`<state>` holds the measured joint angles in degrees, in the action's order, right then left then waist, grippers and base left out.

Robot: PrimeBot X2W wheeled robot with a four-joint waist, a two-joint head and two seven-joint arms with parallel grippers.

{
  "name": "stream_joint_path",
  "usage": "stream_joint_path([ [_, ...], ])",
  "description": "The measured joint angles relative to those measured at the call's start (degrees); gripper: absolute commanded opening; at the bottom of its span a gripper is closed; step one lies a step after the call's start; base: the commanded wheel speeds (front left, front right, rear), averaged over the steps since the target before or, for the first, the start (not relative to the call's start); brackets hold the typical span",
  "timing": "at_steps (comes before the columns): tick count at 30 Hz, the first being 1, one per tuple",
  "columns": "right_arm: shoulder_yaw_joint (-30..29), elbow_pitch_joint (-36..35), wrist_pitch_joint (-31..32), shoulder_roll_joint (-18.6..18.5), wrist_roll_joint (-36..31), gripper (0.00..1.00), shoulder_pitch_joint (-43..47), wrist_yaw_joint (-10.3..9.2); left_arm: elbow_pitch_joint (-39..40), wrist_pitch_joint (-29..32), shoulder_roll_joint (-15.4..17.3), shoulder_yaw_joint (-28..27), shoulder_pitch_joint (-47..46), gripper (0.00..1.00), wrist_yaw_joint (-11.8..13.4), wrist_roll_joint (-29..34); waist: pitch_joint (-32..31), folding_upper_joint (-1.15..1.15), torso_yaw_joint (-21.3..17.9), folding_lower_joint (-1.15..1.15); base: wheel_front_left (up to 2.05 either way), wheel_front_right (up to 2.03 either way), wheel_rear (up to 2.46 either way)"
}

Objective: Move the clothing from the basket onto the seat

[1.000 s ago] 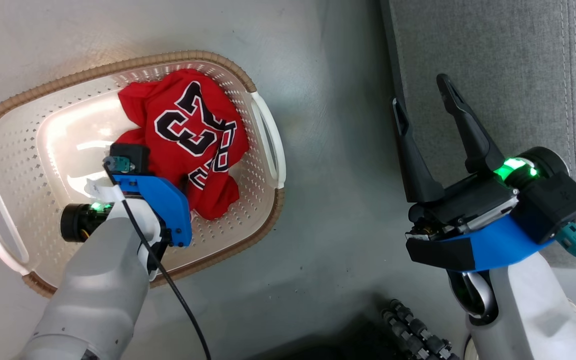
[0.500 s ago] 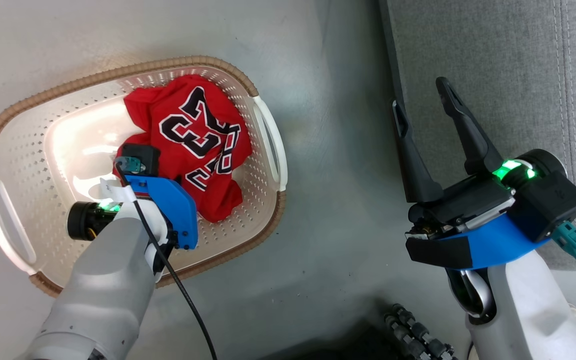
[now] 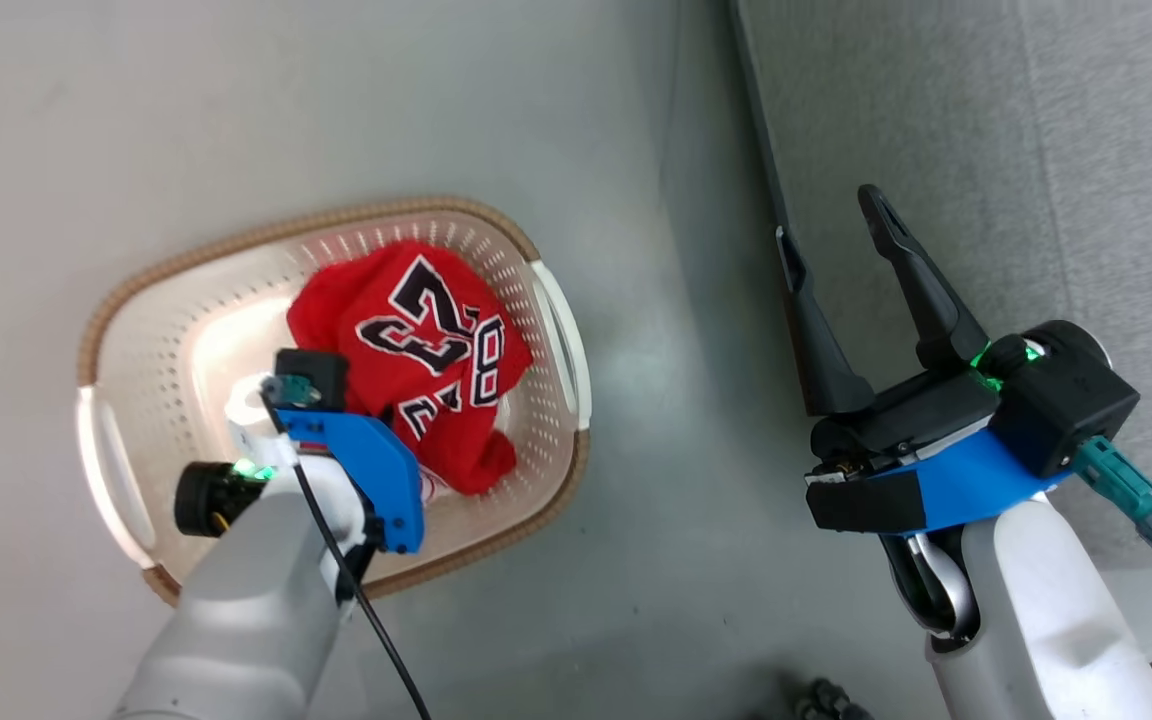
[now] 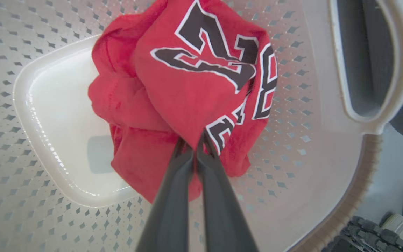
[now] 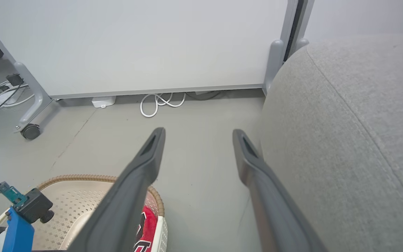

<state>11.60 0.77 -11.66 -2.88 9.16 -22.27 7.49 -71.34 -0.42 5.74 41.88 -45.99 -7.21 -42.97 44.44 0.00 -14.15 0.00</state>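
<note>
Dark grey and long, the two fingers of the left gripper [image 4: 191, 139] are pressed together with no gap at the tips. They pinch a thin fold at the near edge of the soft red sports garment with black, white-edged numerals [image 4: 201, 80]. From that pinch the cloth bunches into a crumpled heap. It lies inside the cream-white perforated plastic laundry basket with a brown woven-look rim [image 3: 336, 215], on the side nearer one looped white handle [image 3: 561, 330]. Whether a second red garment is tucked under the heap cannot be told. The basket stands on a pale grey floor [image 3: 656, 560]. Across a strip of that floor, on the robot's right, the right gripper [image 3: 826, 215] hangs with its fingers spread wide and nothing between them. It is at the edge of the large light-grey fabric-upholstered sofa seat [image 3: 986, 150], and no clothing lies on the part of the seat in view. The step in hand looks like the lift out of the basket. Because the hold is only on a small fold, most of the garment will probably hang below the fingers. The lift is best taken straight up and slowly until the trailing cloth is above the rim and handle. A sideways pull too early could snag the cloth, slip the fold free or drag the light basket along. The carry should then stay high enough to pass over the seat's rounded edge, with the grip released only once the cloth is well over the cushion.
</note>
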Motion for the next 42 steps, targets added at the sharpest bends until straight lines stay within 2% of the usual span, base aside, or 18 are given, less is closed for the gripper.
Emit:
stream_joint_path([
  [10, -0.3, 4.1, 1.6, 0.0, -0.5, 1.00, 3.4, 0.00, 7.0, -1.1, -1.3, 5.3, 6.3, 0.00, -0.2, -2.3, -14.7, 0.00, 2.8, -0.01, 0.00, 0.00, 0.00],
  [11, -0.7, 4.5, 2.1, 0.1, -0.4, 1.00, 4.7, 0.00, 8.6, -1.3, -1.4, 6.6, 6.7, 0.00, -0.2, -2.7, -17.9, 0.00, 3.7, -0.01, 0.00, 0.00, 0.00],
  [16, -0.6, 6.0, 4.0, 0.1, -0.4, 1.00, 9.5, 0.00, 12.1, -1.7, -1.7, 10.2, 8.7, 0.00, -0.2, -4.0, -25.7, 0.00, 6.2, -0.02, 0.00, 0.00, 0.00],
  [24, -0.7, 6.0, 7.2, 0.0, -0.5, 1.00, 15.1, 0.00, 18.6, -3.3, -2.0, 15.3, 8.6, 0.00, -0.2, -6.5, -36.2, 0.00, 10.6, -0.02, 0.00, 0.00, 0.00],
  [32, -0.5, 5.2, 9.1, 0.0, -0.4, 1.00, 18.5, 0.00, 24.6, -4.4, -2.2, 19.9, 4.7, 0.00, -0.2, -8.0, -43.4, 0.00, 13.9, -0.02, 0.00, 0.00, 0.00],
  [42, 0.0, 4.5, 10.1, 0.0, 0.0, 1.00, 20.1, 0.00, 30.0, -5.4, -2.6, 22.4, -1.9, 0.00, -0.2, -9.7, -46.3, 0.00, 15.2, -0.01, 0.00, 0.00, 0.00],
])
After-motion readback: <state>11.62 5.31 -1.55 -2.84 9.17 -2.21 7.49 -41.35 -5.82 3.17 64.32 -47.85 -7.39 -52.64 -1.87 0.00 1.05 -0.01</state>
